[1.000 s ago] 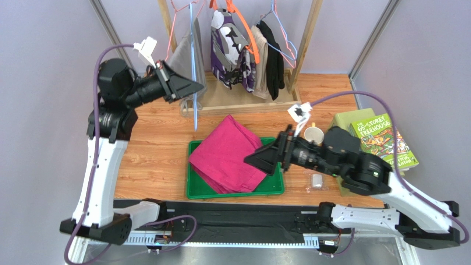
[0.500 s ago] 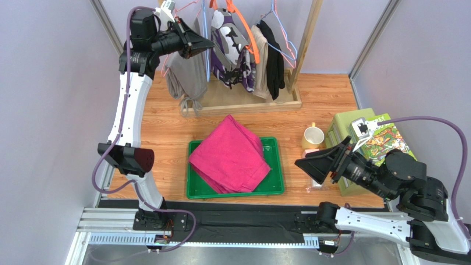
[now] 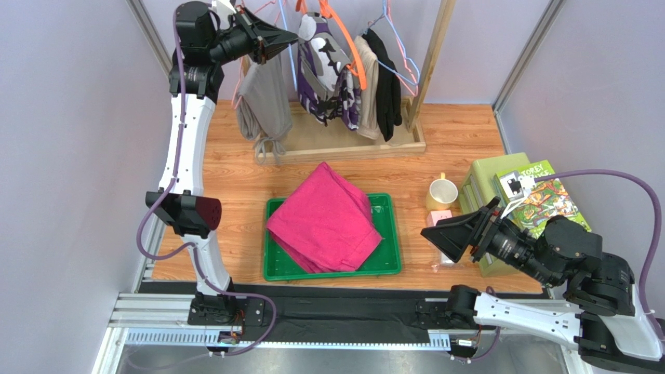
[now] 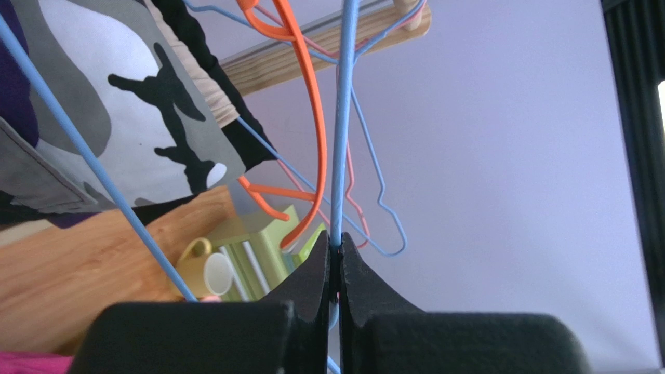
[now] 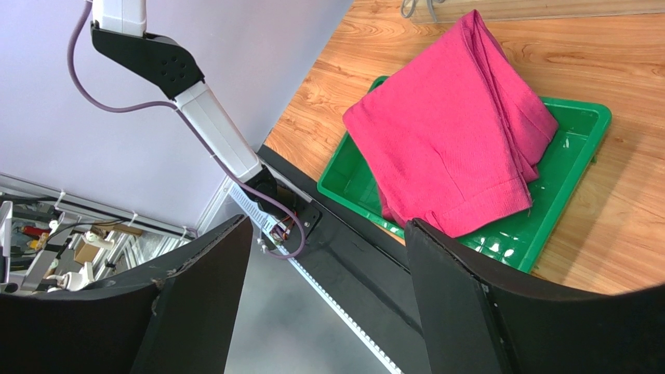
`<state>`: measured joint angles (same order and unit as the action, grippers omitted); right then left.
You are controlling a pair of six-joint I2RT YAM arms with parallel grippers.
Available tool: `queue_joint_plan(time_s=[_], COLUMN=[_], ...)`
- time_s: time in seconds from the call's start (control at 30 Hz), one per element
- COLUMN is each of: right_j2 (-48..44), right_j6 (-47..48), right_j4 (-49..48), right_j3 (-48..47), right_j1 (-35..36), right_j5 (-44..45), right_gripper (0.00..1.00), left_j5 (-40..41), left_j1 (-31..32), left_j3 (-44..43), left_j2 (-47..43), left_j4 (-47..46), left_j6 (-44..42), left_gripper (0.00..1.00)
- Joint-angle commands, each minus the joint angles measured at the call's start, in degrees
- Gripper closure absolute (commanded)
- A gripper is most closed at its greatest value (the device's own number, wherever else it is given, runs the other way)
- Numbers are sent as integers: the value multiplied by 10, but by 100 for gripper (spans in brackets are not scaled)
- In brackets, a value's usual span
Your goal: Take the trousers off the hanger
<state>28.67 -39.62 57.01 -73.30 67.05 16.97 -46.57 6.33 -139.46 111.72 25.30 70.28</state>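
Far left, high at the clothes rack, the left jaws are pressed together on the thin light-blue wire hanger [image 4: 341, 148], pinching a single straight run of wire. We cannot tell whether its hook sits on the wooden rail [image 4: 265, 68].

- Slip: the wire is thin and smooth, so we judge that it could twist or slide in the pinch if it is pulled sideways.
- Snagging: the thick orange plastic hanger [image 4: 316, 117] and other wire hangers cross just beside the gripped wire. A careless move could tangle them and drag down the hanging grey trousers [image 3: 265, 93] or the garments next to them.

At centre, the bright magenta-pink folded trousers [image 3: 324, 222] lie in the green plastic tray [image 3: 388, 249] on the tabletop, well apart from the hanger. The removal looks done. Their far corner overhangs the tray rim, so a passing arm could catch the fabric there and pull it out.

To the right, the right jaws are spread and hold nothing, hovering near the yellow ceramic mug [image 3: 442, 191]. A low sweep could knock the mug over.
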Motion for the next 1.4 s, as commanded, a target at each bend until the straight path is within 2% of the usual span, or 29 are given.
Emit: queue_joint_plan(time_s=[0.0, 0.27, 0.47, 0.73, 0.8, 0.83, 0.9, 0.93, 1.0, 1.03, 1.2, 1.23, 1.37], right_j2=[-5, 1, 4, 15, 17, 17, 20, 22, 24, 26, 37, 39, 53], right_j6=[-9, -13, -20, -23, -24, -26, -28, -30, -31, -33, -37, -40, -60], right_j4=[-26, -45, -54, -66, -68, -68, -70, -74, -76, -80, -88, -89, -93], right_j3=[7, 18, 26, 34, 37, 40, 45, 47, 56, 60, 83, 86, 109], right_j1=[0, 1, 0, 0, 0, 0, 0, 0, 1, 0, 0, 0, 0], right_j5=[-1, -10, -14, -14, -13, -10, -7, -7, -5, -3, 11, 21, 53], right_gripper=[23, 24, 24, 24, 24, 24, 24, 24, 24, 24, 23, 23, 22], left_j5=[-13, -12, 2, -12, -7, -5, 6, 10, 20, 20, 34, 39, 80], left_j1=[-3, -3, -2, -2, -2, -2, -2, -2, -2, -2, -2, -2, -1], left_j3=[10, 11, 45, 104, 105, 105, 105, 108, 114, 126, 148, 149, 164], left_j2=[-9, 4, -22, -53, -62, -66, -75, -84, -95, -109, -164, -174, -229], left_j4=[5, 10, 46, 47, 58, 63, 85, 93, 110, 112, 146, 157, 234], left_j6=[101, 133, 89, 45, 22, 12, -18, -28, -52, -59, -135, -151, -246], left_gripper=[100, 100, 100, 100, 93, 79, 68, 57, 48, 38, 4, 1, 1])
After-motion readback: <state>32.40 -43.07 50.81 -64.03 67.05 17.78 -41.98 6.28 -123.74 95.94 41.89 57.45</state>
